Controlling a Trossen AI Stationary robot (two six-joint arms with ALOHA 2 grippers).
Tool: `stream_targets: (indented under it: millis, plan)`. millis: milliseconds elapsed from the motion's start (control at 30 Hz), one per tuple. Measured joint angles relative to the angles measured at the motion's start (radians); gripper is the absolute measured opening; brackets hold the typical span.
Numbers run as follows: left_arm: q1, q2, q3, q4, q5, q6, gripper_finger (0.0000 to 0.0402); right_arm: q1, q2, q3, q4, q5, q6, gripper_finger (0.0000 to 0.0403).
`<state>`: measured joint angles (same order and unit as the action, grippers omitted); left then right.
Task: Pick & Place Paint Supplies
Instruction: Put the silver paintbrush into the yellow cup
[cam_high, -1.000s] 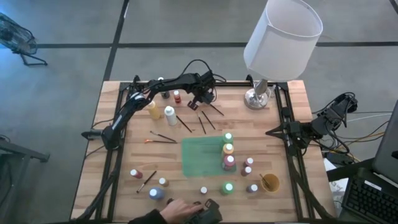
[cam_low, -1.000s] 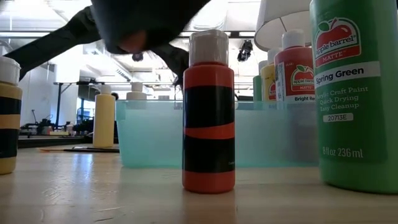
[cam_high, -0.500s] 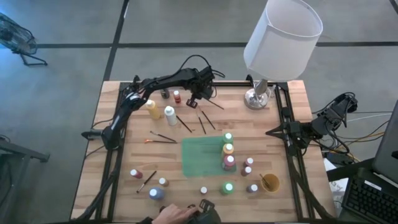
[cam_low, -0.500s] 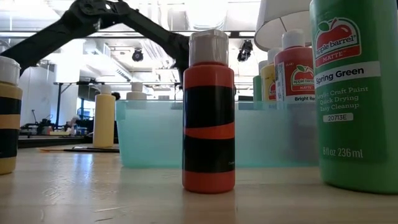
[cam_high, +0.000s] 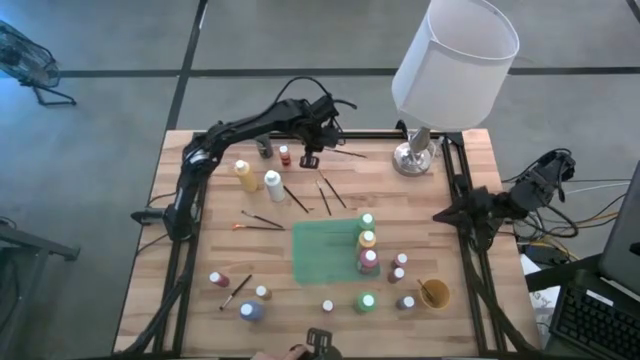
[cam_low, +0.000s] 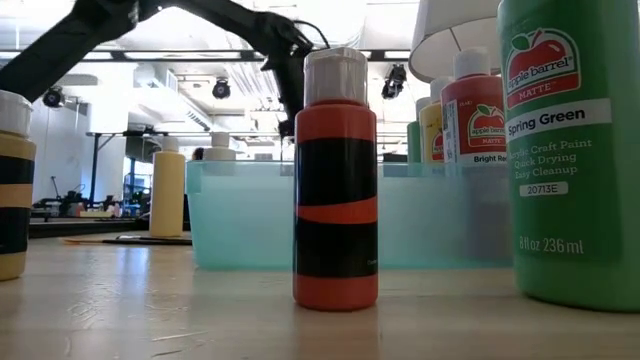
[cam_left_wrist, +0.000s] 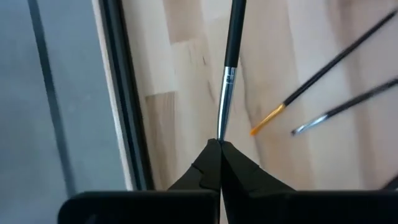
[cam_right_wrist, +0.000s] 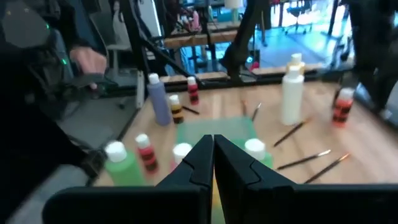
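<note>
Dark left gripper (cam_left_wrist: 219, 144) clenched on thin paintbrush (cam_left_wrist: 231, 62) near table's far edge; right gripper (cam_right_wrist: 213, 140) clenched, empty.

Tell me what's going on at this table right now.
The left gripper is shut on a thin dark-handled brush, holding it over the table's far edge. Other brushes and paint bottles stand scattered across the wooden table, some in the green bin. The right gripper is shut and empty, parked at the table's right side.
</note>
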<state>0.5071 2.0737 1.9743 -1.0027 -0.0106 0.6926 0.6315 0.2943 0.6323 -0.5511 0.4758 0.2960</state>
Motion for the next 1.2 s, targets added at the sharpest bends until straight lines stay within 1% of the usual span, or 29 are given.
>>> stream_targets:
  millis: [67, 133, 233, 333, 467, 500, 567, 700, 867, 967, 1200]
  plan:
    - [-0.001, -0.016, 0.000, -0.001, 0.038, -0.068, 0.0000, 0.000, 0.000, 0.000, -0.004, -0.005, 0.049, 0.0008]
    - [-0.001, -0.032, 0.000, -0.003, 0.091, -0.150, 0.0000, 0.000, 0.003, -0.001, -0.007, -0.005, 0.060, 0.0008]
    - [0.001, -0.048, 0.000, -0.010, 0.209, -0.282, 0.0000, 0.000, 0.009, -0.002, -0.006, -0.006, 0.038, 0.0008]
    - [0.004, -0.058, 0.000, 0.002, 0.411, -0.399, 0.0000, 0.000, 0.009, -0.002, -0.008, -0.006, 0.023, 0.0008]
    - [0.003, -0.061, 0.000, 0.040, 0.720, -0.519, 0.0000, 0.000, 0.009, -0.002, -0.014, -0.006, 0.025, 0.0008]
    - [-0.001, -0.061, 0.000, 0.052, 0.780, -0.537, 0.0000, 0.000, 0.009, -0.002, -0.014, -0.006, 0.025, 0.0008]
    - [-0.015, -0.061, 0.000, 0.096, 0.850, -0.559, 0.0000, 0.000, 0.009, -0.002, -0.015, -0.005, 0.025, 0.0008]
    - [-0.057, -0.061, -0.001, 0.202, 0.891, -0.562, 0.0000, 0.000, 0.010, -0.002, -0.014, -0.005, 0.025, 0.0008]
    - [-0.106, -0.061, -0.002, 0.275, 0.893, -0.527, 0.0000, 0.000, 0.010, -0.002, -0.015, -0.005, 0.026, 0.0008]
    - [-0.127, -0.061, -0.003, 0.326, 0.893, -0.541, 0.0000, 0.000, 0.010, -0.002, -0.014, -0.005, 0.025, 0.0008]
    - [-0.137, -0.061, -0.003, 0.348, 0.888, -0.594, 0.0000, 0.000, 0.010, -0.002, -0.014, -0.005, 0.009, 0.0008]
